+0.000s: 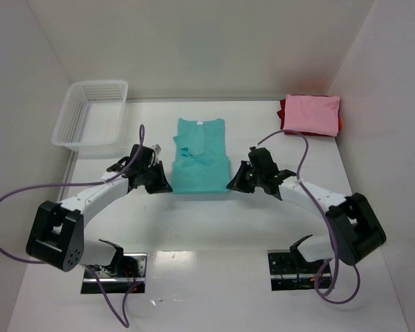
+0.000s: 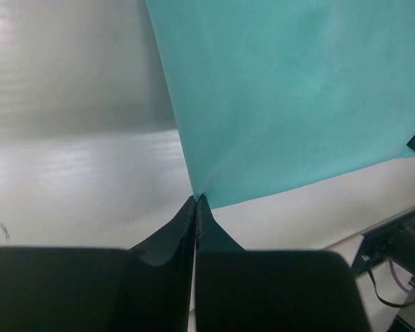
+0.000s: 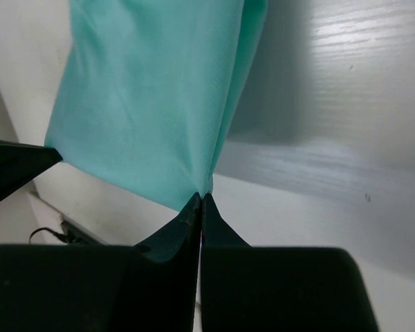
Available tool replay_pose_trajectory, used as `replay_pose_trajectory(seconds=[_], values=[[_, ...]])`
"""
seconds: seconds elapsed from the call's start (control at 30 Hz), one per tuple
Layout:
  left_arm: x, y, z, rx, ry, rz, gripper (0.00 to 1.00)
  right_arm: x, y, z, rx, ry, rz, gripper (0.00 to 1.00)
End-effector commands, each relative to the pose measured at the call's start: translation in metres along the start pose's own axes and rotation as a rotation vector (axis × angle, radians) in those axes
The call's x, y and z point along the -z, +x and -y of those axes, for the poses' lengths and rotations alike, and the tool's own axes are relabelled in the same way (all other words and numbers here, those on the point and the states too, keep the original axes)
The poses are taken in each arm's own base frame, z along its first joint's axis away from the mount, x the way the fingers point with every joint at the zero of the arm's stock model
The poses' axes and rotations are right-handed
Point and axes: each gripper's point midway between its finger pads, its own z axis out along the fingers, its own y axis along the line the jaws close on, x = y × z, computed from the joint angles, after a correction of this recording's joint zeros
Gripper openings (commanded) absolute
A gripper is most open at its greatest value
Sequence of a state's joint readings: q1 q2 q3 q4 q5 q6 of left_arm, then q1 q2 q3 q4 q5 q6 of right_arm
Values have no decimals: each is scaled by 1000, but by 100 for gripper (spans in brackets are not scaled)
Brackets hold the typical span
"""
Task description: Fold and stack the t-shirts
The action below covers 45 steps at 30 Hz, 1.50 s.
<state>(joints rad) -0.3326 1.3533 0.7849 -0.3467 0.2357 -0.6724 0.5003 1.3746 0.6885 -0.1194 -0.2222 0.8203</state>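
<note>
A teal-green t-shirt (image 1: 200, 158) lies in the middle of the white table, sleeves folded in, collar toward the far wall. My left gripper (image 1: 167, 185) is shut on its near left corner; in the left wrist view the black fingertips (image 2: 196, 202) pinch the teal cloth (image 2: 290, 97). My right gripper (image 1: 232, 184) is shut on the near right corner, where its tips (image 3: 202, 199) pinch the cloth (image 3: 145, 104). A folded pink t-shirt (image 1: 312, 114) rests on a red one (image 1: 282, 111) at the far right corner.
A white mesh basket (image 1: 91, 113) stands at the far left. White walls close in the table on three sides. The arm bases (image 1: 114, 266) sit at the near edge with purple cables looping beside them.
</note>
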Motion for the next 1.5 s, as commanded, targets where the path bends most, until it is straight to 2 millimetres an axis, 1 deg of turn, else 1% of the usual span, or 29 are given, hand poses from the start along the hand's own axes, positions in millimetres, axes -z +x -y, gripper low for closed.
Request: replay_pose_trajectory(seconds=[0.0,0.03,0.07,0.1,0.13,0.2,0.3,0.33,0.37,0.47,0.5,0.53,0.57,0.6,0.63,0.67,0.73,0.8,0.83,0.87,0.93,0.97,1.0,1.03,1.13,1.17,1.3,1.43,1.47], values=[[35,1,13,15,17,32,0,33,3,-11,-37,-22,28,0],[43,-2,18,9,31,51,0,44,-1,-20,-40,-53,53,0],[54,-6,24,1,49,78,0,51,-4,-26,-44,-69,66,0],[60,-12,28,-1,46,89,0,55,-6,-27,-43,-69,76,0],[66,-16,34,-6,57,104,0,61,-11,-35,-39,-84,89,0],[73,-27,43,-22,72,125,0,64,-16,-41,-35,-94,98,0],[77,-48,58,-53,93,161,0,65,-30,-52,4,-96,130,0],[74,-55,56,-59,71,172,0,66,-39,-59,18,-103,150,0],[76,-66,62,-75,79,202,0,61,-41,-59,25,-92,142,0],[64,-80,59,-83,55,200,0,58,-66,-62,46,-95,191,0],[68,-96,65,-94,68,240,0,54,-79,-60,41,-85,209,0],[61,-102,66,-92,65,235,0,53,-89,-59,57,-82,227,0],[59,-108,69,-105,69,243,0,47,-98,-51,47,-55,231,0],[58,-114,70,-115,62,251,0,49,-110,-57,56,-69,246,0],[50,-117,70,-112,53,238,0,49,-118,-59,63,-71,260,0],[53,-130,74,-120,61,263,0,48,-123,-60,77,-74,261,0],[45,-138,76,-129,58,261,0,44,-139,-64,81,-86,278,0],[45,-148,82,-142,65,276,0,38,-147,-69,94,-98,274,0],[41,-152,79,-142,56,273,0,35,-148,-71,102,-102,268,0],[42,-159,82,-146,63,286,0,34,-154,-76,108,-112,278,0],[34,-163,77,-134,49,277,0,25,-158,-76,107,-110,275,0],[34,-170,76,-129,49,289,0,23,-163,-79,116,-113,280,0],[27,-169,74,-133,47,273,0,21,-166,-82,121,-122,280,0],[28,-177,75,-133,52,287,0,13,-170,-78,113,-111,273,0],[22,-185,73,-136,51,284,0,7,-182,-87,127,-127,282,1],[22,-191,75,-138,56,296,0,2,-186,-88,127,-126,280,1],[8,-202,65,-125,54,281,0,-13,-200,-85,131,-120,289,3],[3,-220,62,-123,62,296,0,-23,-218,-82,129,-116,296,3],[3,-225,63,-127,67,302,0,-23,-223,-87,133,-124,305,3]])
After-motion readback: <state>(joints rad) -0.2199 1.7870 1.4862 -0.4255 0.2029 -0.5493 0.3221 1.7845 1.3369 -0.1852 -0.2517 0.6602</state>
